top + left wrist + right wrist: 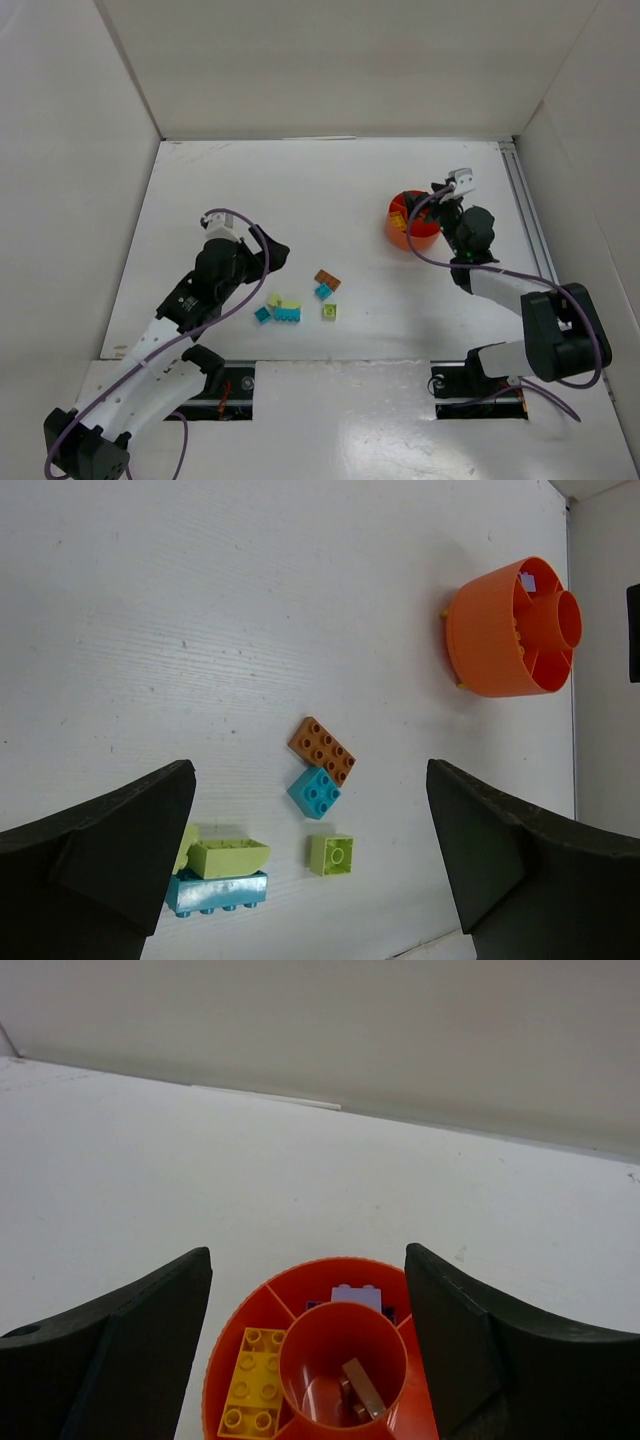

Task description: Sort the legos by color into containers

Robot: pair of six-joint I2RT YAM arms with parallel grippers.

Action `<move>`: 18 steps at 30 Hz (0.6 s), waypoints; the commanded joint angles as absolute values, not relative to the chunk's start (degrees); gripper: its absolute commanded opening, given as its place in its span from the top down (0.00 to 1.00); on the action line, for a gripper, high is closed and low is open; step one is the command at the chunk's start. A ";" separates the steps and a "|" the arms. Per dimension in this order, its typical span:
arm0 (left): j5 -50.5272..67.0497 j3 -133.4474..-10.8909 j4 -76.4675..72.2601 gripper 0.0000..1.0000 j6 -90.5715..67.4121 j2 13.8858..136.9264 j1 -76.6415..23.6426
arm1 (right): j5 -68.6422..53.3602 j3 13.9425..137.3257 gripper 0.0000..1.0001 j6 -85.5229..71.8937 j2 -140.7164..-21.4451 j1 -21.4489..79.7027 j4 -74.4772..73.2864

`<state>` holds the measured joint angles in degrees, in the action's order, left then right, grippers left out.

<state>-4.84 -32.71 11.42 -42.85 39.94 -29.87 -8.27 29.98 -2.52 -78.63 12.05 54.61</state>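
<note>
The orange bowl (412,222) stands at the right of the table. My right gripper (441,201) is open and empty just above it; in the right wrist view (308,1255) its jaws straddle the bowl (232,1340). Inside lie a yellow-orange brick (254,1392), a purple brick (357,1296) and a brown piece (362,1388) in the centre tube. My left gripper (272,250) is open and empty, above loose legos: brown (322,749), teal (315,792), lime (332,854), a pale yellow-green one (228,857) against a long teal one (218,891). The bowl also shows in the left wrist view (510,628).
White walls enclose the table on the left, back and right. A metal rail (524,200) runs along the right edge. A further small teal brick (262,314) lies left of the cluster. The arm bases and purple cables sit at the near edge.
</note>
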 commanded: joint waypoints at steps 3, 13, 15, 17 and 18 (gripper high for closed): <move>-6.06 -37.09 14.15 0.00 -42.10 40.25 -29.79 | -5.37 33.74 0.07 -0.97 -73.93 12.83 41.59; -7.65 -38.14 19.42 0.00 -44.12 42.45 -29.79 | 8.96 44.02 0.00 -3.59 -69.96 19.51 6.01; -7.65 -38.67 19.95 0.00 -44.74 43.07 -29.79 | 9.67 46.92 0.00 -4.13 -70.74 19.51 0.21; -7.65 -38.67 20.47 0.00 -44.74 43.07 -29.79 | 10.36 49.20 0.00 -4.74 -71.36 20.91 -4.01; -8.26 -38.67 20.48 0.00 -44.74 43.07 -29.79 | 11.07 50.18 0.00 -4.75 -72.15 20.92 -4.04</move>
<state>-6.63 -35.68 19.75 -44.12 43.40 -29.89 7.01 45.87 -3.20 -71.09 19.86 5.63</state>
